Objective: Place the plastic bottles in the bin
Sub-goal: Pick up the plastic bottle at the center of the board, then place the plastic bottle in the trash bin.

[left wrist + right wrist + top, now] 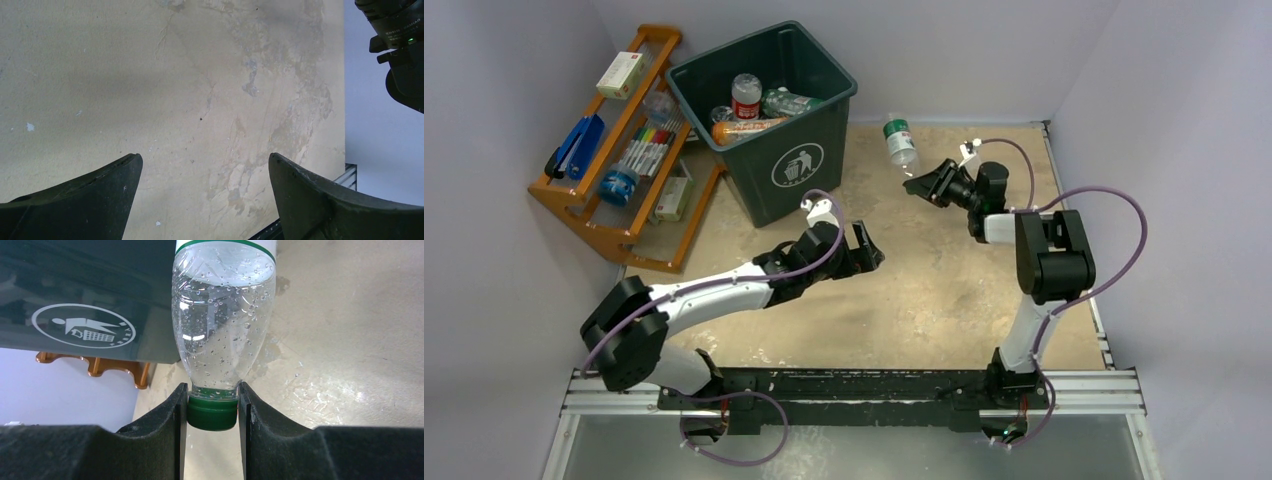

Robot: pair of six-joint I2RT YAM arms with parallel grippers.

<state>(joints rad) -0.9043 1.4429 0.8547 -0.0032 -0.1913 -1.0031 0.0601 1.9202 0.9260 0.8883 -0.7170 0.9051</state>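
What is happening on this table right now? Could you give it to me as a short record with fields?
Right gripper: shut on the green cap of a clear bottle
Left gripper: open, holding nothing
Bin: dark green, several bottles already inside
Where the clear bottle is: right of the bin, not yet over it
Also there: orange wooden rack left of the bin

Pale lilac walls (494,250) on three sides; beige, stained tabletop (944,290); orange wooden rack (594,222) against left wall; even light.
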